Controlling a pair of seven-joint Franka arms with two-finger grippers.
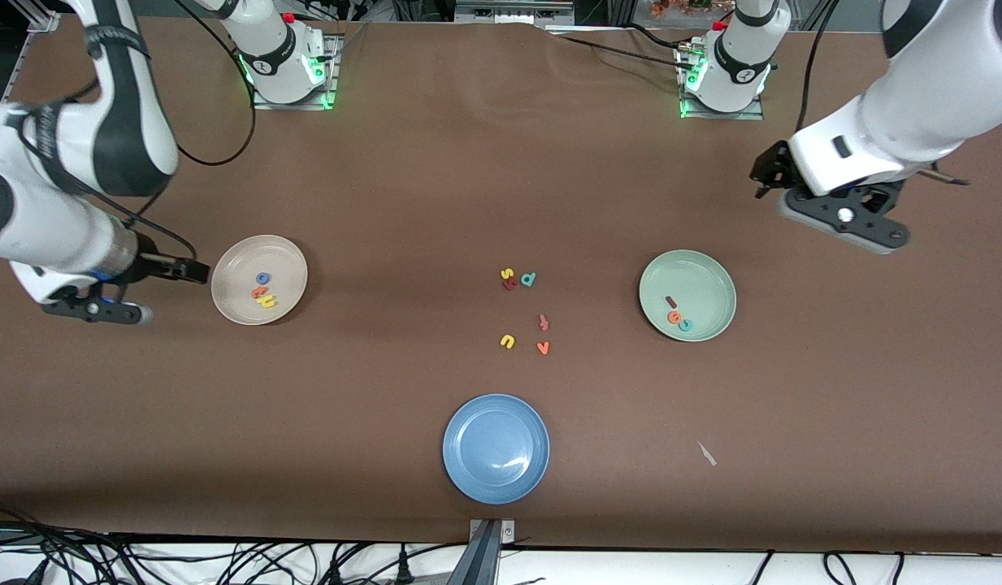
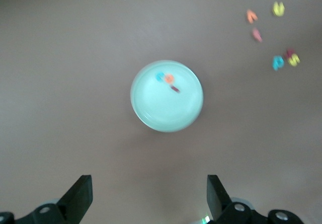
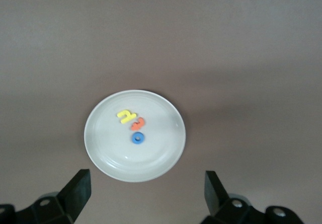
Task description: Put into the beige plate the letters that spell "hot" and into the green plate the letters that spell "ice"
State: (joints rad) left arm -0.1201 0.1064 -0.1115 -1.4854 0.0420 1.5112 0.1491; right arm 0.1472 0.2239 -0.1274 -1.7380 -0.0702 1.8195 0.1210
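Note:
The beige plate (image 1: 234, 275) holds a blue o (image 1: 262, 278), an orange t (image 1: 259, 292) and a yellow h (image 1: 266, 301). In the right wrist view the same beige plate (image 3: 151, 161) shows beneath my open, empty right gripper (image 3: 146, 191). That right gripper (image 1: 98, 309) hangs over bare table toward the right arm's end. The green plate (image 1: 706, 279) holds a dark red i (image 1: 670, 301), an orange e (image 1: 674, 317) and a teal c (image 1: 685, 326). My left gripper (image 2: 150, 194) is open and empty, over bare table beside the green plate (image 2: 161, 110).
Loose letters lie mid-table: a yellow s (image 1: 507, 274), a teal d (image 1: 528, 279), a salmon f (image 1: 543, 322), a yellow u (image 1: 507, 341) and an orange v (image 1: 543, 348). A blue plate (image 1: 496, 448) sits nearer the front camera. A pale scrap (image 1: 707, 453) lies on the cloth.

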